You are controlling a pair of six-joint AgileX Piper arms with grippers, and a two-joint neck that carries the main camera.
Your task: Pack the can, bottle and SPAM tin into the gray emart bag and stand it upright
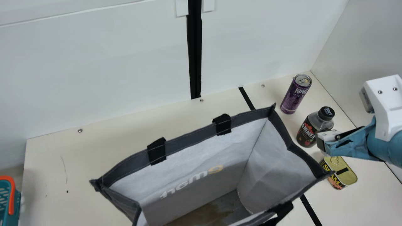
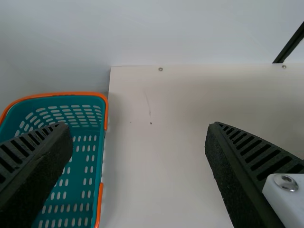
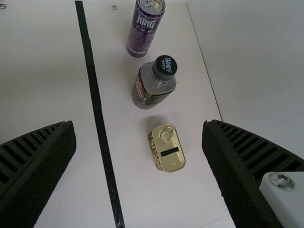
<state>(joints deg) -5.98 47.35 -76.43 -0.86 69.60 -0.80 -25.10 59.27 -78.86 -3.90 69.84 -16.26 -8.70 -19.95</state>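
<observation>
Nearest the main camera, the gray emart bag (image 1: 190,138) is seen upright and open on the worktop (image 1: 110,135), with nothing packed in it as far as can be seen. Beside its right end, on the worktop, the SPAM tin (image 1: 344,172) is set lid up; beyond it the bottle (image 1: 309,128) and then the can (image 1: 296,94) are stood upright in a loose row.

The right end effector (image 3: 138,137) is the nearer one, released, its fingers spread. In its wrist view the tin is framed between them and the bottle lies farther ahead. The tin's long axis is judged to run roughly along the fingers' reach, so a grip across its short width would be suited. The left end effector (image 2: 137,137) is also released, near a teal basket (image 2: 61,95).

The bag's near side is cut off, and parts of bottle and tin are covered in the main view.
</observation>
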